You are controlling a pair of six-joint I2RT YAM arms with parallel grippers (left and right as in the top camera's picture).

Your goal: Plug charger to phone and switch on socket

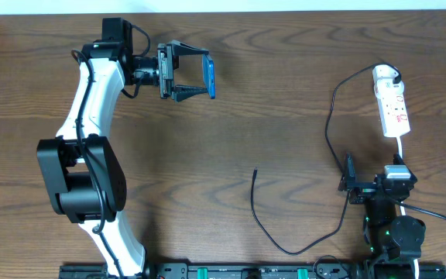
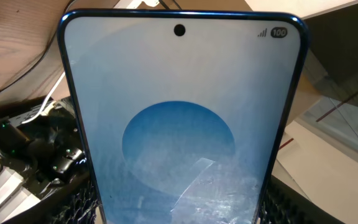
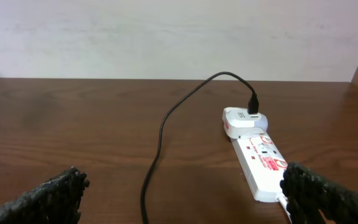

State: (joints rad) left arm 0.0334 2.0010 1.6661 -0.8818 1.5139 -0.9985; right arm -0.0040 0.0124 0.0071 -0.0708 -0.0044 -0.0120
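My left gripper is raised over the far middle of the table and shut on the phone, which stands on edge. In the left wrist view the phone's blue screen fills the frame, with my fingers on both its sides. The charger's black cable tip lies free mid-table. The cable loops round to its white plug, seated in the white socket at the far right. My right gripper is open and empty just short of the socket, cable on the table below.
The socket's thick white cord runs past the right arm's base. A black rail lines the table's front edge. Bare wooden tabletop lies between the two arms.
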